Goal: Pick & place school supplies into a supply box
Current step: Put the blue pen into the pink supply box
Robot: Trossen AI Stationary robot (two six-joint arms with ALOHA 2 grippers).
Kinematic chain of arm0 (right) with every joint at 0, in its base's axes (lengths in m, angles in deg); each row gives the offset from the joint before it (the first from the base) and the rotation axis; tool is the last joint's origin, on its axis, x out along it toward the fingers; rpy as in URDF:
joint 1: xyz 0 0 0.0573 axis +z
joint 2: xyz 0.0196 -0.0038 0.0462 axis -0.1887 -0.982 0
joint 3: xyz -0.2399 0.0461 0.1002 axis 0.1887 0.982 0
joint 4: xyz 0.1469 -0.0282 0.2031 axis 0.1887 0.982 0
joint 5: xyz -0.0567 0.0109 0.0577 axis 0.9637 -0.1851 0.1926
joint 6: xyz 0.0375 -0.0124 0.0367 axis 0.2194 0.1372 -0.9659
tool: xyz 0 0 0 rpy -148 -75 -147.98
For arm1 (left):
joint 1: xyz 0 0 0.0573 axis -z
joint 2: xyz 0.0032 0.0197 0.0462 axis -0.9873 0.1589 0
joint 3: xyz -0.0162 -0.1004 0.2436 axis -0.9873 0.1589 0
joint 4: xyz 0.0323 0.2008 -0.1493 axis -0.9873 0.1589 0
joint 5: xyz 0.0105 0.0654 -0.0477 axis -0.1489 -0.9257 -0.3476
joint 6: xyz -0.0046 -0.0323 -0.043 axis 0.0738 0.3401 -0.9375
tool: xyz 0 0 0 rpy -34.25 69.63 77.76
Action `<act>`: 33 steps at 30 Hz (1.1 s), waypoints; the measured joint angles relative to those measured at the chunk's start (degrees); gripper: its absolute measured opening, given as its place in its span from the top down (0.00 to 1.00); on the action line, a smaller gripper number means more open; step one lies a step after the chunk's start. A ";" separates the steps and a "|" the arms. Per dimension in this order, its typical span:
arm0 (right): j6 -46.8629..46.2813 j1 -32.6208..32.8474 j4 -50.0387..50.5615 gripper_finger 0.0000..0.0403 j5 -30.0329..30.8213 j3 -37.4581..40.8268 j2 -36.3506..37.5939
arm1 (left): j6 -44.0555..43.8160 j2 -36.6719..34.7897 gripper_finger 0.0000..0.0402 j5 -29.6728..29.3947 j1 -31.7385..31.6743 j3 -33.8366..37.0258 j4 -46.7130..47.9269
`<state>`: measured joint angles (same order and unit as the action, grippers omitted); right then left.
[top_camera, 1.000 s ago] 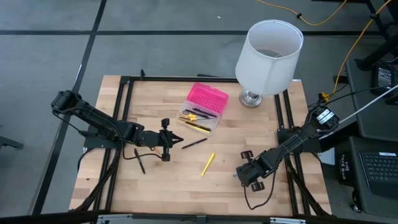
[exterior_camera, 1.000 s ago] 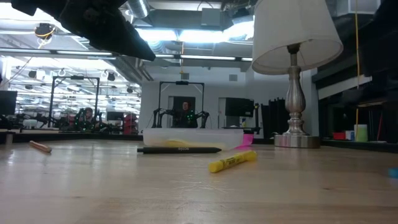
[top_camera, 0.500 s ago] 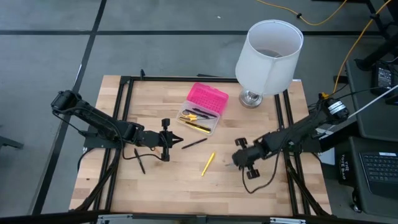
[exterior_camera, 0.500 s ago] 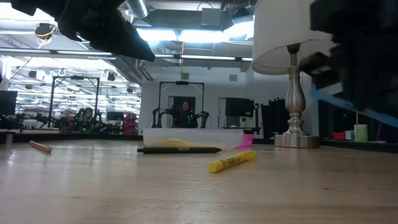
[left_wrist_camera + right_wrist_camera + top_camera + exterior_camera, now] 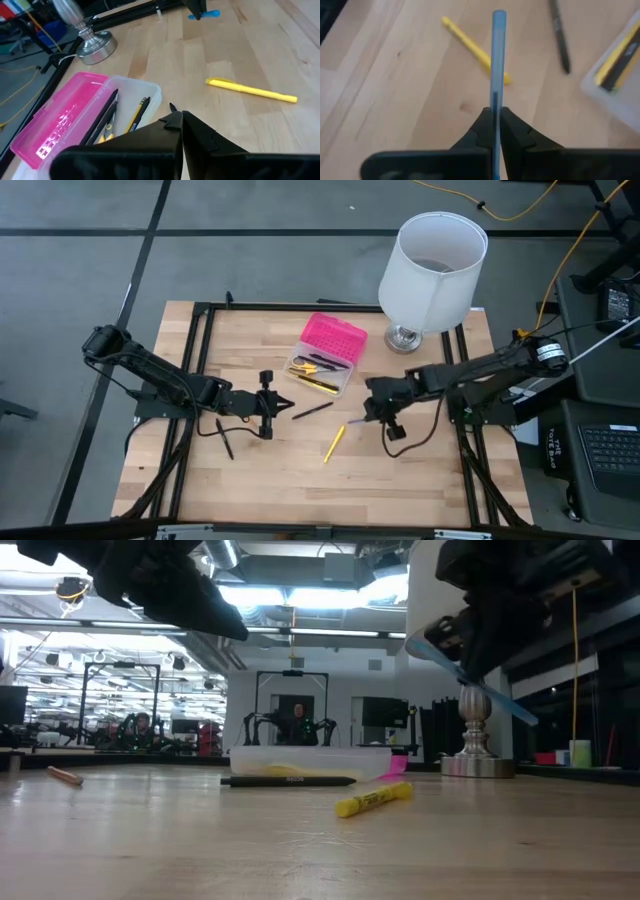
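Right gripper [image 5: 368,416] clamped on a blue pen [image 5: 498,60], carried above mid-bench just short of the pencil case [image 5: 326,356] near the far edge — likely for dropping into its clear half beside the pencils already there. Left gripper [image 5: 283,408] pinched shut and empty, parked left of centre by a black pen [image 5: 313,410], yellow marker [image 5: 334,443] lying loose nearer the front edge. Barely visible from above, the blue pen — plain only in the right wrist view and the low view, slanting clear of the wood.

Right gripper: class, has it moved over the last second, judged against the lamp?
Yes. The right gripper, shut on the blue pen, has travelled from the table's front right toward the lamp and pencil case.
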<state>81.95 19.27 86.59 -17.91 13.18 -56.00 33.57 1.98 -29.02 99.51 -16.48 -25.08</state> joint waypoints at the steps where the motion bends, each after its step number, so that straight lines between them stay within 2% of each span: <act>1: 0.13 -0.39 -0.65 0.96 0.02 0.00 0.00 | -0.56 0.00 1.00 -0.32 0.00 0.00 0.00; 4: 0.08 -1.07 -3.59 0.96 0.10 0.02 0.00 | -2.01 0.00 0.99 -0.67 0.00 0.00 0.20; 16: 1.24 -1.07 -30.04 0.96 0.12 9.33 0.07 | -2.54 0.00 0.99 -0.65 0.00 0.00 2.50; 24: 4.23 -1.93 -37.60 0.96 0.52 10.08 0.07 | -2.54 0.00 1.00 -0.41 0.00 0.00 2.47; 25: 4.49 -2.04 -39.03 0.96 0.53 10.06 0.07 | -3.23 0.01 1.00 -1.51 0.01 0.00 2.29; 29: 4.32 -2.25 -41.25 0.96 0.52 10.05 0.07 | -7.76 0.31 0.99 -14.45 -0.60 0.02 0.95; 31: 4.07 -2.25 -40.93 0.96 0.42 10.05 0.07 | -7.85 0.31 0.99 -17.36 -0.77 0.04 0.72; 33: 3.51 -2.19 -40.13 0.96 0.28 10.05 0.07 | -7.88 0.31 0.99 -17.52 -0.82 0.04 0.83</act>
<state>85.46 17.08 46.46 -17.63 23.24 -55.94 25.70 2.29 -46.53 98.70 -16.44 -24.24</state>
